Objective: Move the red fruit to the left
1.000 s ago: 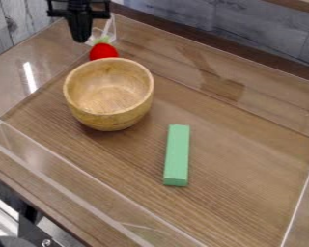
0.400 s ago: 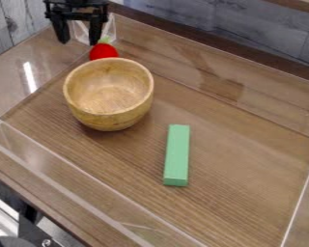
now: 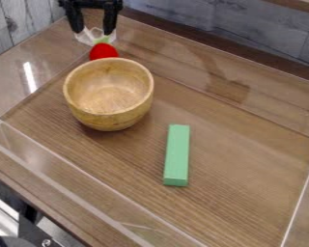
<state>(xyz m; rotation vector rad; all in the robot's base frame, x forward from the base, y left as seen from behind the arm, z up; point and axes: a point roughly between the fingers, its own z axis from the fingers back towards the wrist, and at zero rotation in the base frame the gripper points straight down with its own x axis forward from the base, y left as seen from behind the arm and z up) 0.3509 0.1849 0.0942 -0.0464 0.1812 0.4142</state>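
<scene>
A brown wood-grain table (image 3: 235,145) is filling the view, fenced by low clear walls, with a strip of pale grey planking running along the back edge. Near the far left corner the red fruit (image 3: 103,50) is lying on the wood, just behind the rim of the wooden bowl (image 3: 109,94) and seemingly touching or almost touching it; a pale patch is showing beside its top, too small to read. Directly above and slightly behind it the gripper (image 3: 90,23) is hanging with its dark fingers pointing down and standing wide apart, holding nothing; there is clear space between the fingertips and the fruit. Well apart from all this, a long flat green block (image 3: 178,154) is lying toward the near right of the table. Judging from how things are lying now, the fruit is already sitting far over on the left side of the surface and is free of the jaws, so the placing looks done, or close to it. What is probably remaining is only for the arm to be clearing away from the fruit without nudging it against the bowl, since a rounded toy like this could be rolling easily if brushed.
</scene>
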